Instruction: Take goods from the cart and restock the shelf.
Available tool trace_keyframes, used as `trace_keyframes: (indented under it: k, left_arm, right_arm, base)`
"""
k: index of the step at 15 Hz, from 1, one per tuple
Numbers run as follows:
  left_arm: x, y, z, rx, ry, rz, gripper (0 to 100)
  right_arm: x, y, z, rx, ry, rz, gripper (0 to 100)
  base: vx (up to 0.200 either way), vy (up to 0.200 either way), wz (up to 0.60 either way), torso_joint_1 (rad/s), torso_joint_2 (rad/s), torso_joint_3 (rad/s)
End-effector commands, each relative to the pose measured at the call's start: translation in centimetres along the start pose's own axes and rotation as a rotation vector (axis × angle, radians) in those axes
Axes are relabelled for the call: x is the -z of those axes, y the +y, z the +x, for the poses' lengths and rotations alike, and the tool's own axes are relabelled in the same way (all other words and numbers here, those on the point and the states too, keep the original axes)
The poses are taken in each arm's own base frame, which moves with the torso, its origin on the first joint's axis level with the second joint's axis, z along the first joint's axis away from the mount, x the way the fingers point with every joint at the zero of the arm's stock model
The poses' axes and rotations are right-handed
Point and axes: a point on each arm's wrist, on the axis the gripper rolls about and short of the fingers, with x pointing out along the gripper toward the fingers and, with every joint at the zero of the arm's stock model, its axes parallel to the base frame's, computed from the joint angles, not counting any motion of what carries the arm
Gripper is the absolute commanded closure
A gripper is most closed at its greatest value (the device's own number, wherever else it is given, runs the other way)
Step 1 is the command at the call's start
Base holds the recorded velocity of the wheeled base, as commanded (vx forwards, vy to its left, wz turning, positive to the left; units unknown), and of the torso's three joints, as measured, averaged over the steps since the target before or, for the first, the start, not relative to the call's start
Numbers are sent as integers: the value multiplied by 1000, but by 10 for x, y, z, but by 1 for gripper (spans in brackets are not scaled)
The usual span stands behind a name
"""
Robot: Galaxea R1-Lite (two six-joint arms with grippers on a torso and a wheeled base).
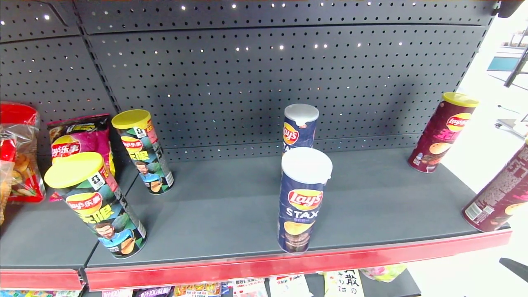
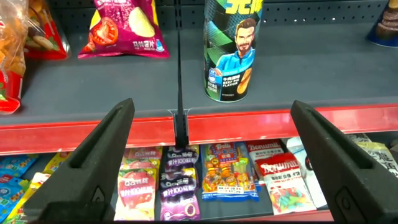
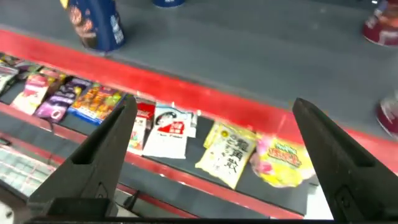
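My left gripper [image 2: 211, 107] and right gripper [image 3: 214, 102]: both spread wide (before the shelf [image 1: 231, 206]). Blue can [image 1: 304, 198] upright, centre of head view.

Grey metal shelf [image 1: 371, 198], red front edge, carries standing cylindrical crisp cans: two green yellow-lidded cans [image 1: 97, 206] [image 1: 144, 150] left, two blue white-lidded cans [image 1: 303, 202] [image 1: 300, 128] centre, two maroon cans [image 1: 443, 132] [image 1: 497, 194] right.

Head camera above shelf [image 1: 231, 206]; wrist cameras near, facing its red edge [image 2: 261, 127]
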Motion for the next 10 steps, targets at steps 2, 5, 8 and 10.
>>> trace_keyframes:
  k: [2,5,8,10]
  left_arm:
    - [0,0,0,0,1,0,0]
    - [0,0,0,0,1,0,0]
    - [0,0,0,5,1,4,0]
    - [0,0,0,5,1,1,0]
  right_arm:
    - [29,11,-41,85,-166,-45,0]
    - [35,7,-40,268,-117,-15,0]
    - [35,4,-41,430,-117,80,0]
    - [33,1,-40,528,-80,76,0]
  base:
    - [0,0,0,0,0,0]
    - [0,0,0,0,0,0]
    - [0,0,0,0,0,0]
    - [0,0,0,0,0,0]
